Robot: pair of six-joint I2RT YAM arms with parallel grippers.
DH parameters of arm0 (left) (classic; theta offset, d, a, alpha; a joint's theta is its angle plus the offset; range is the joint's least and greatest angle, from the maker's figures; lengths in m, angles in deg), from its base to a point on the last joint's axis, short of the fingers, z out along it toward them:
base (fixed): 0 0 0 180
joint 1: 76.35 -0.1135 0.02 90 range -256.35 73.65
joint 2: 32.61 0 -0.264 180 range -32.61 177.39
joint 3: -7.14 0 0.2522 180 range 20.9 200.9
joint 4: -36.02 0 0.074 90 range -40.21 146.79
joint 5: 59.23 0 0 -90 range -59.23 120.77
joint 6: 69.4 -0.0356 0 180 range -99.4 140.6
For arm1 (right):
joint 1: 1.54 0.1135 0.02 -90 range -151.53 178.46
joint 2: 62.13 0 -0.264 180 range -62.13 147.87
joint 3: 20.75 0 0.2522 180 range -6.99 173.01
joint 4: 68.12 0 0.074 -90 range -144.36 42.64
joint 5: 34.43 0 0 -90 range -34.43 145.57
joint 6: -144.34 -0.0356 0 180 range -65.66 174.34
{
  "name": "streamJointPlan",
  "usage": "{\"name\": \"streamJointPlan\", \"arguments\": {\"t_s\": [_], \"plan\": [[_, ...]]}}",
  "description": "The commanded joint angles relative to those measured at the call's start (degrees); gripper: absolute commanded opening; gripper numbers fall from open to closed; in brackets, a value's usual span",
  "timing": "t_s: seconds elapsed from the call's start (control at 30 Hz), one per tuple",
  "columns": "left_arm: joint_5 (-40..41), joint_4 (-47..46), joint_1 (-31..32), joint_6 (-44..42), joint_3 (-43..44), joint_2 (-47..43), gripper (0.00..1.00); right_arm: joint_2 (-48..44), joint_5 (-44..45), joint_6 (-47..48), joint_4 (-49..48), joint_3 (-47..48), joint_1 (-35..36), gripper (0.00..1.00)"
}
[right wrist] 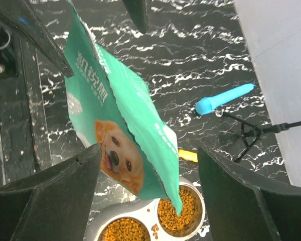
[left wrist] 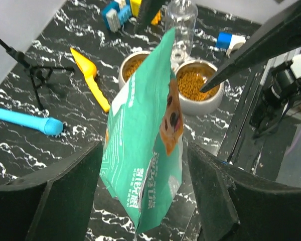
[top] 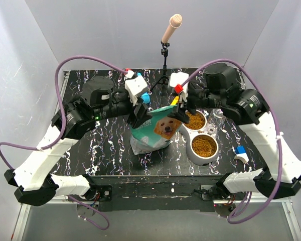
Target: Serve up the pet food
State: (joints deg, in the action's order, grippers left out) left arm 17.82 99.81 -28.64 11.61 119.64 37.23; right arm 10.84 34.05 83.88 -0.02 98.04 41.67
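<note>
The top camera hangs high behind the arms (top: 45, 153), looking down on the whole table (top: 105, 150). Each wrist camera sits close to the bag (left wrist: 140, 150), facing it from opposite sides. All three share bag and bowls (left wrist: 200, 106).

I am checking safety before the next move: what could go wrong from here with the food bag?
The left pincer and right pincer are both open around the bag, so it seems unheld and may topple onto the bowls. Both bowls already hold kibble; more pouring could overflow them. The pincers are close and might collide.
</note>
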Motion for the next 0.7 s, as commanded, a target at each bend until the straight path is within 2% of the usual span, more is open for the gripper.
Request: {"name": "streamJointPlan", "arguments": {"t_s": [0.0, 0.23, 0.27, 0.3, 0.33, 0.4, 0.53, 0.6, 0.67], "plan": [[-0.5, 2.1, -0.1, -1.6, -3.5, -2.3, 0.65, 3.1, -3.9, 6.9, 5.0, 4.7, 0.1, 0.82], [-1.7, 1.7, -0.1, -2.1, -8.0, -2.2, 0.59, 6.8, -1.4, 10.8, 7.0, 4.7, 3.5, 0.76], [-1.3, 1.4, -0.1, -2.2, -8.5, -2.0, 0.57, 7.4, -0.6, 11.0, 6.8, 4.6, 4.1, 0.70], [-0.3, 1.0, -0.1, -2.2, -8.6, -2.0, 0.54, 7.7, 0.4, 11.2, 6.7, 4.5, 4.7, 0.58], [0.0, 0.5, -0.1, -2.3, -8.7, -2.1, 0.52, 8.1, 1.7, 11.6, 6.3, 4.4, 5.4, 0.51], [0.1, -0.4, -0.1, -2.3, -9.1, -2.2, 0.52, 8.8, 4.7, 12.1, 5.3, 4.2, 6.5, 0.45], [-0.9, -1.8, -0.1, -1.7, -10.3, -2.8, 0.46, 8.5, 7.7, 13.3, 2.3, 2.0, 7.9, 0.46], [-0.8, -2.1, -0.1, -1.6, -10.9, -3.1, 0.41, 7.3, 10.3, 14.4, 0.2, -1.3, 8.6, 0.52], [-0.5, -2.7, -0.1, -1.4, -11.7, -3.7, 0.40, 5.6, 11.4, 15.5, -2.0, -4.7, 8.9, 0.56]]}}
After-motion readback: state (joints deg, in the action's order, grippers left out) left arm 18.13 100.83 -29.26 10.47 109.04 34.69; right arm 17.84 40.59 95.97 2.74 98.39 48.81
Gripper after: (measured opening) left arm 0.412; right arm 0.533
